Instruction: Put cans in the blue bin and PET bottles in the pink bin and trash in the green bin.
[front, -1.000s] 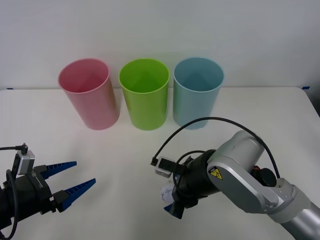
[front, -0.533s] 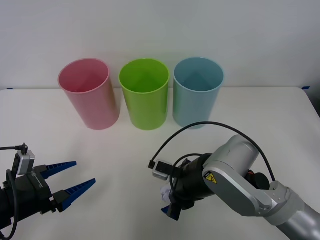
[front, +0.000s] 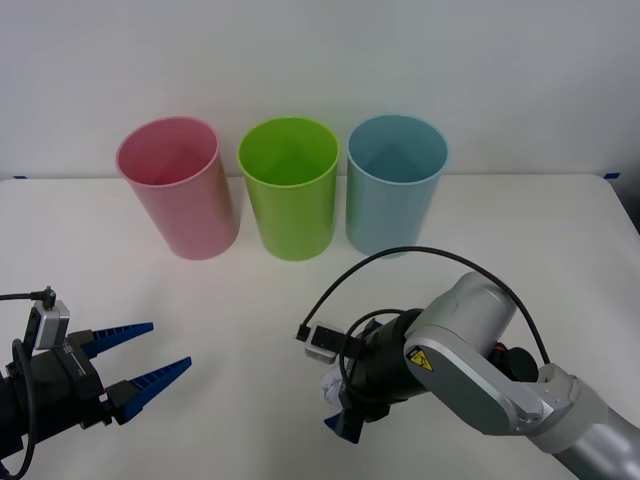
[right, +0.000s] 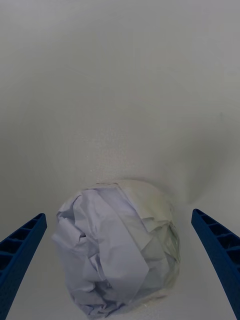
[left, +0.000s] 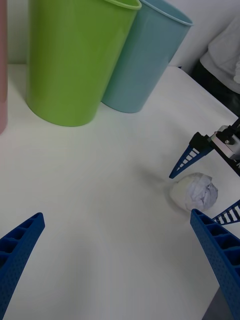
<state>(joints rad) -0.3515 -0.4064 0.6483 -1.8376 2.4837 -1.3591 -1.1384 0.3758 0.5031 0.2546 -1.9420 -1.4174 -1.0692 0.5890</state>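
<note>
The trash (right: 120, 247), a crumpled white paper ball, lies on the white table at front centre (front: 328, 384). My right gripper (front: 338, 408) is down over it and open, with one blue finger on each side of the ball (right: 117, 215) and gaps between them. At the back of the table, left to right, stand the pink bin (front: 178, 190), the green bin (front: 290, 190) and the blue bin (front: 395, 185). My left gripper (front: 169, 344) hovers open at the front left with nothing in it. The left wrist view shows the ball (left: 196, 191) between the right fingers.
The white table (front: 250, 310) runs back to a plain wall behind the bins. A black cable (front: 430, 252) loops above the right wrist. A person's dark and white clothing (left: 225, 60) shows at the table's right side.
My right gripper has edged a little lower and to the left over the paper ball. The left arm and the bins have stayed put.
</note>
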